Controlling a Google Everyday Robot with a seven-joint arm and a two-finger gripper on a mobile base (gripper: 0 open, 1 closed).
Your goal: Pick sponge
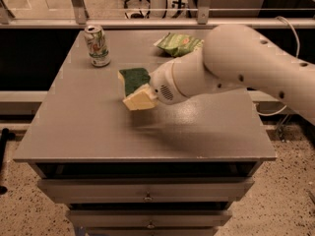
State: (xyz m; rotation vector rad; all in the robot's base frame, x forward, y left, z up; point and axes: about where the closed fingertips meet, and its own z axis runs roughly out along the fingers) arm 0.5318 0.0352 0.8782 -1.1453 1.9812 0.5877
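Observation:
The sponge (133, 78) has a dark green top and a pale yellow edge. It sits in my gripper (138, 96), tilted and lifted off the grey table (88, 127), over its middle. A white finger (141, 101) shows just right of the sponge, pressed against it. The other finger is hidden behind the sponge. A shadow lies on the tabletop below the gripper. My white arm reaches in from the right.
A soda can (97, 45) stands upright at the table's back left. A crinkly green snack bag (178, 44) lies at the back, partly behind my arm. Drawers sit under the tabletop. A rail and glass run behind the table.

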